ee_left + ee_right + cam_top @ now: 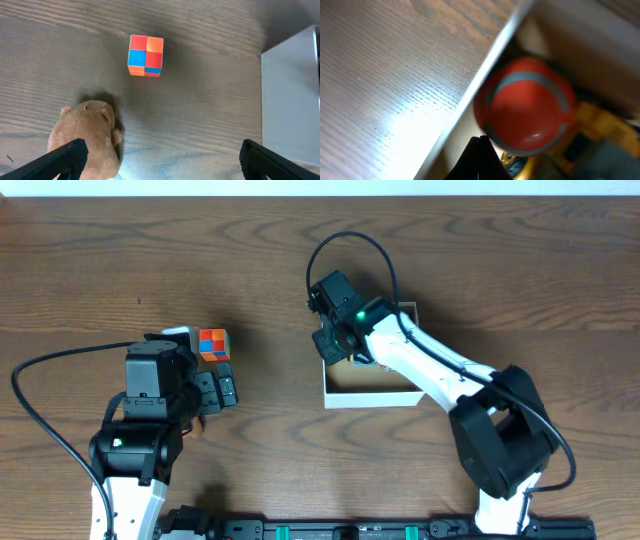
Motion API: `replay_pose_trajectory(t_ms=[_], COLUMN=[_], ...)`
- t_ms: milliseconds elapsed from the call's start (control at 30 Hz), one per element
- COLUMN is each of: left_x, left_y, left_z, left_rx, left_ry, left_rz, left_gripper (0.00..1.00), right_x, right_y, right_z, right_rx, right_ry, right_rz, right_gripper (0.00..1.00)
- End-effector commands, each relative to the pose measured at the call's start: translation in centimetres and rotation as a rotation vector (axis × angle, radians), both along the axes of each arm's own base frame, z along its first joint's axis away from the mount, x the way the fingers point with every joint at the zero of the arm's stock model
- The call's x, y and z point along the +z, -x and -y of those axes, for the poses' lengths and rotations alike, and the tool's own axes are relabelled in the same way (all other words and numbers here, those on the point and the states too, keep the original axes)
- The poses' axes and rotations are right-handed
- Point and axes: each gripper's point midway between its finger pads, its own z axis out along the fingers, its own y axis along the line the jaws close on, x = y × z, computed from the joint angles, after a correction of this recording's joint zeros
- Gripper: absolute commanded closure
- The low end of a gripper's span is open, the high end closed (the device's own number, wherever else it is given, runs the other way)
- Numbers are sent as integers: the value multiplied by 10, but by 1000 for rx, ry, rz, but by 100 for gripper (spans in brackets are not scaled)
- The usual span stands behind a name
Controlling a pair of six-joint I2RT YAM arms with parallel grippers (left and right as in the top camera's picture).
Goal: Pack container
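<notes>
The container [370, 398] is a shallow white-walled box right of centre; its white wall [485, 65] runs diagonally through the right wrist view. My right gripper [481, 142] is shut and empty, down inside the box at its far left corner [335, 345]. It is right beside a round red toy with a grey band [525, 110] and a yellow toy [600, 130]. My left gripper [160, 167] is open and empty over the table at the left [218, 388]. A brown plush toy [90, 135] lies by its left finger. A red, blue and orange cube [146, 55] lies ahead of it [213, 343].
The container's white side wall [292, 100] fills the right edge of the left wrist view. A small white part of my left gripper shows just left of the cube. A black cable [60, 360] loops across the table at the left.
</notes>
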Motion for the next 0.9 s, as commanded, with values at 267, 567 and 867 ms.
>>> replay_pose_trajectory(t_ms=[267,567,867], left_x=[8,8,32], left_y=[-3,-3,-18], left_z=[1,1,5], left_rx=[4,2,-80], left_ry=[9,8,-36], left_rz=[18,17,-19], left_gripper=[2,2,2], right_x=[66,165,219], right_y=[-24,-20,9], right_z=[1,50,170], right_rx=[-32,-228,-734], right_ry=[-33,-28,-195], right_rz=[183,390,310], right_gripper=[99,92,2])
